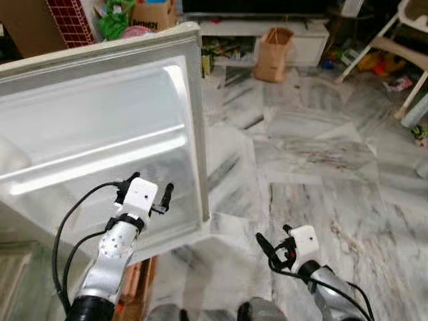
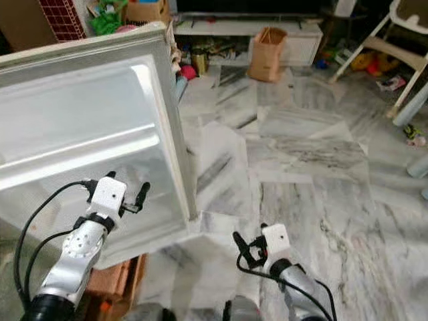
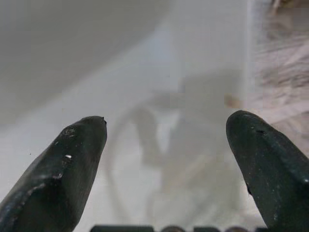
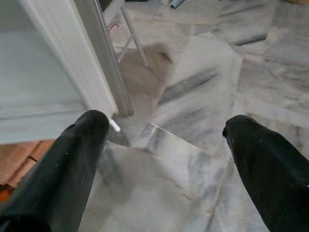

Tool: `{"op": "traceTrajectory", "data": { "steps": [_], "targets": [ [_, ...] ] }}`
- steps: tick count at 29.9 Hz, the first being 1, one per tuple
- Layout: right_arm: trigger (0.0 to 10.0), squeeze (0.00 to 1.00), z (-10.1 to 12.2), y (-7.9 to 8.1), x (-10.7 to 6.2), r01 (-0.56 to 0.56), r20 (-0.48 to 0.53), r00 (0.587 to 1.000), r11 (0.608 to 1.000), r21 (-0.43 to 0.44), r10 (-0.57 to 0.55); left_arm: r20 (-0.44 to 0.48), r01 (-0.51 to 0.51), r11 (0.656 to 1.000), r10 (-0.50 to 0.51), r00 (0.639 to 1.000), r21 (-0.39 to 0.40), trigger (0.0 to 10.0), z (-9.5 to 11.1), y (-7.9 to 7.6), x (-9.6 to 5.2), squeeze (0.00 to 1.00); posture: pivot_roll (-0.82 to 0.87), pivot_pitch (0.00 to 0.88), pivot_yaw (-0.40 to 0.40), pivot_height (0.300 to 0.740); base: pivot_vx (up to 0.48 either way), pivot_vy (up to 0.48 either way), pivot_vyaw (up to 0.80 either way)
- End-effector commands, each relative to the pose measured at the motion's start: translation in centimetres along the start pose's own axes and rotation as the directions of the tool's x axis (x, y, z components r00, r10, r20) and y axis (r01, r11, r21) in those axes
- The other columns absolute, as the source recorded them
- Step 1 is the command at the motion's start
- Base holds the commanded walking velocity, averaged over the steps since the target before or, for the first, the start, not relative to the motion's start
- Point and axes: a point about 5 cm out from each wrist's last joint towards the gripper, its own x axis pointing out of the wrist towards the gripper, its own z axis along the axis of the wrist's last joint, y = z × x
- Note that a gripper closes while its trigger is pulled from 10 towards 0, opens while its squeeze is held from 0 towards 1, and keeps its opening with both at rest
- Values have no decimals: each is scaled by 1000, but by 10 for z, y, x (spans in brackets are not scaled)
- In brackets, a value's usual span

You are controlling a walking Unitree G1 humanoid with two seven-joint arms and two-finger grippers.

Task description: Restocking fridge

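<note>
The fridge door (image 1: 100, 114) stands swung open, and its pale silver inner face with one moulded ridge fills the left half of the eye views. My left gripper (image 1: 148, 185) is raised close in front of the door's lower part, near its free edge. It is open with nothing between its black fingers (image 3: 72, 159), which point at the door's bare surface. My right gripper (image 1: 274, 235) hangs low over the marble floor (image 1: 321, 154), open and holding nothing. The door's lower corner (image 4: 63, 63) appears in the right wrist view.
A brown paper bag (image 1: 274, 53) stands before a white low cabinet (image 1: 294, 30) at the back. White chair legs (image 1: 408, 47) and scattered toys lie at the far right. An orange-brown wooden thing (image 1: 137, 281) sits under the door.
</note>
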Motion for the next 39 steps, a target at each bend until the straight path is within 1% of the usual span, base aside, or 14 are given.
{"op": "traceTrajectory", "data": {
  "steps": [1, 6, 10, 11, 12, 15, 16, 18, 21, 25, 27, 31, 35, 39],
  "targets": [
    [10000, 0, -4, 4, -1, -5, -5, 1000, 1000, 9, 5, -11, -35, 999, 35, 999, 20, 10000, 0, 12, -6, 0, 96, 67, 21, 740, 0, 0, -613],
    [10000, 0, 4, 0, 1, 34, 41, 999, 999, -22, -33, -14, -50, 998, 51, 999, 50, 10000, 6, 16, -9, 0, 111, 75, 28, 740, 0, 0, -800],
    [10000, 0, 23, -11, 9, 110, 118, 987, 994, -23, -106, -22, -41, 998, 42, 999, 54, 10000, 10, 14, -15, 0, 112, 85, 30, 740, 0, 0, -800],
    [10000, 0, 40, -17, 15, 165, 186, 970, 986, -21, -159, -36, -34, 998, 36, 999, 51, 10000, 8, 11, -18, 0, 102, 91, 25, 740, 0, 0, -800],
    [10000, 0, 46, -18, 17, 179, 211, 962, 984, -19, -171, -42, -31, 998, 33, 999, 50, 10000, 7, 10, -19, 0, 101, 91, 25, 740, 0, 0, -800],
    [10000, 0, 87, -15, 23, 210, 360, 915, 977, -34, -184, -47, -25, 999, 27, 999, 41, 10000, 6, 7, -18, 0, 96, 91, 26, 740, 0, 0, -800],
    [10000, 0, 87, -15, 23, 210, 360, 915, 977, -34, -184, -47, -25, 999, 27, 999, 41, 10000, 6, 7, -18, 0, 96, 91, 26, 740, 0, 0, -800],
    [10000, 0, 117, -5, 24, 227, 447, 873, 974, -13, -197, -53, -21, 1000, 22, 998, 21, 10000, 7, 4, -16, 0, 87, 87, 36, 740, 0, 0, -800],
    [10000, 0, 132, 6, 24, 228, 486, 851, 974, 5, -202, -68, -13, 1000, 14, 998, 11, 10000, 6, 1, -15, 0, 79, 69, 43, 740, 0, 0, -181],
    [10000, 0, 144, 15, 21, 241, 509, 831, 970, 32, -223, -64, 11, 1000, -11, 998, 5, 10000, 7, -3, -11, 0, 74, 61, 37, 740, 0, -208, 0],
    [10000, 0, 147, 14, 18, 294, 500, 824, 955, 22, -265, -56, 17, 1000, -17, 998, -2, 10000, 9, -4, -9, 0, 71, 57, 32, 740, 0, -274, 0],
    [10000, 0, 153, 10, 10, 349, 483, 807, 934, 73, -339, -22, -12, 1000, 12, 1000, -14, 10000, 16, 4, -1, 0, 75, 56, 22, 740, 0, -268, 0],
    [10000, 0, 155, 14, 8, 344, 454, 816, 932, 118, -358, -11, -46, 997, 46, 999, -58, 10000, 18, 9, 2, 0, 72, 59, 19, 740, 0, -256, 0],
    [10000, 0, 153, 19, 4, 375, 407, 815, 911, 173, -413, 1, -56, 995, 56, 998, -83, 10000, 19, 9, 4, 0, 64, 60, 25, 740, 0, -268, 0]
  ]
}}
